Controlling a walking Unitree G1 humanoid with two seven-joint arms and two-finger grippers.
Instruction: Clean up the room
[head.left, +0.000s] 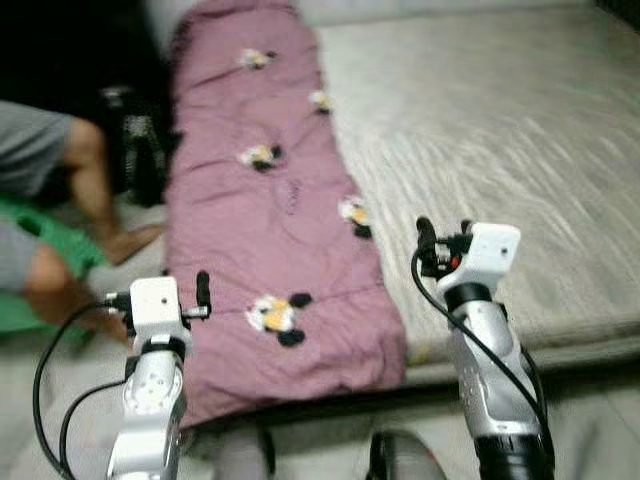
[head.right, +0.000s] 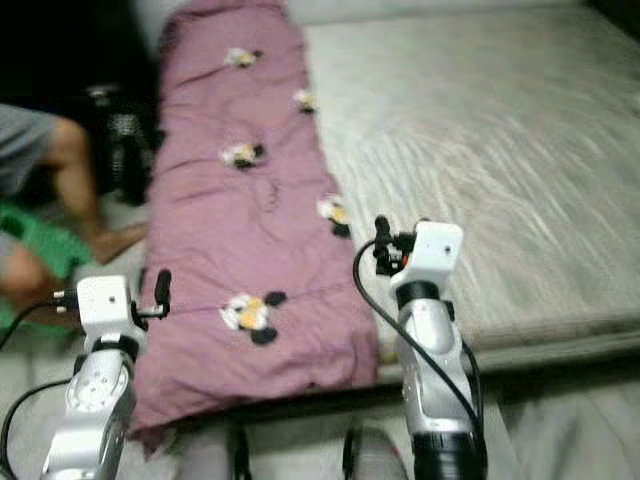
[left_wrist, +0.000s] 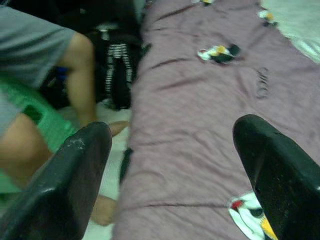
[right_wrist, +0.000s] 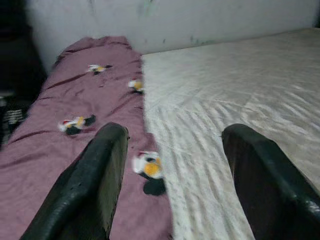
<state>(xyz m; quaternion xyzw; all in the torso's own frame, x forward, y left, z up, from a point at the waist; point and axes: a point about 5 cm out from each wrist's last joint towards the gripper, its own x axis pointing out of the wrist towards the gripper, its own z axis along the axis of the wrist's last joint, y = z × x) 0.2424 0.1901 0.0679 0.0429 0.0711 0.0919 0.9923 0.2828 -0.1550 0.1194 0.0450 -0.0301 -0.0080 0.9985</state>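
**Both claws raised before the bed, nothing held**

The robot stands at the foot of a wide bed with a pale grey ribbed mattress cover (head.left: 500, 130). Along the robot's left side of this bed lies a long mauve-pink quilted blanket with small yellow, white and black cartoon prints (head.left: 265, 200). It runs from the wall down to the near edge, where its end hangs a little over the side of the bed.

The left claw (left_wrist: 170, 165) is lifted near the lower left corner of the blanket. Its two black fingers (left_wrist: 75, 175) stand wide apart and there is nothing between them; through the gap I see the pink cloth and one of the prints. The right claw (right_wrist: 172, 175) is lifted over the line where the blanket meets the bare mattress cover. Its fingers (right_wrist: 97, 175) are also spread open and hold nothing.

On the floor to the left of the bed a person sits on a low green plastic stool (head.left: 50, 250). The bare legs of the person (head.left: 90, 170) and grey shorts are visible, with one foot resting near the blanket's edge. Behind the legs stands a dark bag with black and white pattern (left_wrist: 116, 65), close beside the bed. The head pictures are slightly blurred.
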